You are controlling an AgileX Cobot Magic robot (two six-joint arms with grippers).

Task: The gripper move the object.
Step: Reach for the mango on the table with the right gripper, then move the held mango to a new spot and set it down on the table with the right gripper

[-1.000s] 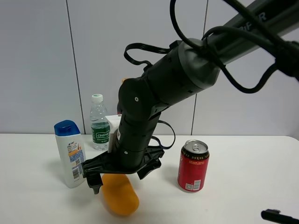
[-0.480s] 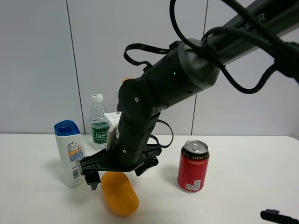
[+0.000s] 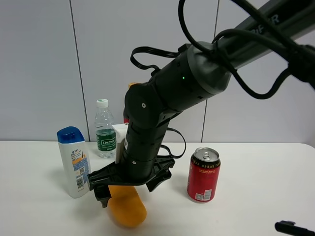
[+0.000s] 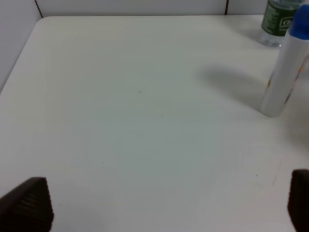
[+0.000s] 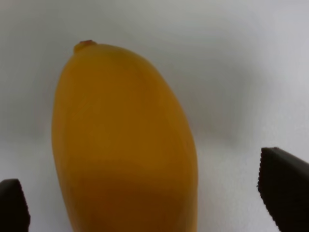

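Note:
The orange-yellow mango-like fruit (image 3: 129, 210) lies on the white table (image 3: 246, 216) at the front left. The big black arm reaches across from the right, and its right gripper (image 3: 127, 192) hangs just over the fruit's far end, with the wide crossbar straddling it. In the right wrist view the fruit (image 5: 125, 140) fills the space between the two black fingertips (image 5: 285, 188), which stand wide apart and do not touch it. That gripper (image 5: 149, 198) is open. The left gripper (image 4: 163, 200) is open and empty over bare table.
A white shampoo bottle with a blue cap (image 3: 74, 161) stands just left of the fruit, and a water bottle (image 3: 104, 130) behind it. A red soda can (image 3: 203, 175) stands to the right. A small black part (image 3: 294, 227) shows at the front right edge.
The right gripper lifted slightly and shifted left half a second ago, then came back down and to the right over the fruit. The fruit has not moved.

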